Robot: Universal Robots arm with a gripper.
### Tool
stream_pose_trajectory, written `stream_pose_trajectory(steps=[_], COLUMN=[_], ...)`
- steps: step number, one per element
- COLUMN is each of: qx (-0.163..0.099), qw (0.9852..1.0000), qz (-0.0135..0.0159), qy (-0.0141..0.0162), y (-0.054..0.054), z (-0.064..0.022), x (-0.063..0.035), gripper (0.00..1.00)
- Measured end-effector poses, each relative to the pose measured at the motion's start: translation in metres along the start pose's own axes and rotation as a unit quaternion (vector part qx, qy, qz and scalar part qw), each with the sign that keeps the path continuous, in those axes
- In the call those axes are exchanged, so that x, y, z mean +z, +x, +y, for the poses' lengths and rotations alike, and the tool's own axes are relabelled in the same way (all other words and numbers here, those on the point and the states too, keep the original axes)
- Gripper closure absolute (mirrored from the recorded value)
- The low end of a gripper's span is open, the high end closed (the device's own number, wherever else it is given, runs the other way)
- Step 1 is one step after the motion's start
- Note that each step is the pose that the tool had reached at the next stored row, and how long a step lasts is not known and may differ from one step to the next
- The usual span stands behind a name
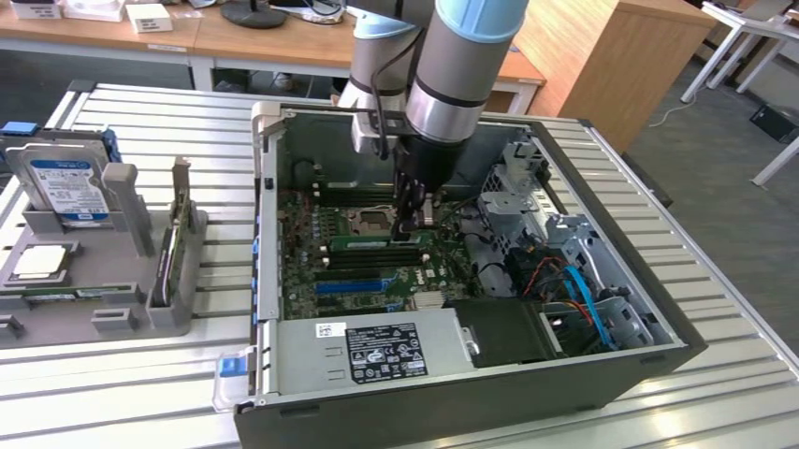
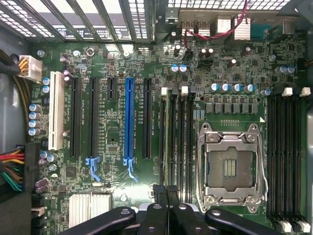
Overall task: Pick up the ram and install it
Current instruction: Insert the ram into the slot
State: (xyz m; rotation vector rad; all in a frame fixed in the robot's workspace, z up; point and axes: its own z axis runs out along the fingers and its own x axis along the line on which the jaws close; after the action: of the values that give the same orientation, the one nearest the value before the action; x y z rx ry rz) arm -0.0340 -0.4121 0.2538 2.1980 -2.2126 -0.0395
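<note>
The ram (image 1: 372,242) is a thin green stick standing on edge in one of the black memory slots of the motherboard, inside the open computer case (image 1: 268,187). In the wrist view the ram (image 2: 171,137) shows edge-on as a narrow strip in a slot with other black slots between it and the processor socket (image 2: 230,166). My gripper (image 1: 413,227) reaches straight down into the case and is shut, its tips right over one end of the stick. The black fingers (image 2: 157,210) lie pressed together above that slot, with my gripper (image 2: 167,192) centred on it. I cannot tell whether the tips touch the stick.
A blue connector slot (image 2: 129,122) and black slots run parallel to the memory slots. The power supply (image 1: 374,346) and blue cables (image 1: 581,295) crowd the case's near side. A grey holder (image 1: 125,281) with a hard drive (image 1: 63,187) stands at the exterior view's left.
</note>
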Motion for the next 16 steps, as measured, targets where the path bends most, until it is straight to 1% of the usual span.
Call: stream_pose_trajectory(steps=[7, 11, 16], qx=[0.000, 0.000, 0.001], qw=[1.0000, 1.0000, 1.0000], qz=[-0.0001, -0.0001, 0.0000], qy=[0.0000, 0.0000, 0.0000], y=[0.0000, 0.0000, 0.0000], z=[-0.0001, -0.0002, -0.0002], x=[0.0024, 0.0061, 0.0064], gripper=[0.89, 0.89, 0.89])
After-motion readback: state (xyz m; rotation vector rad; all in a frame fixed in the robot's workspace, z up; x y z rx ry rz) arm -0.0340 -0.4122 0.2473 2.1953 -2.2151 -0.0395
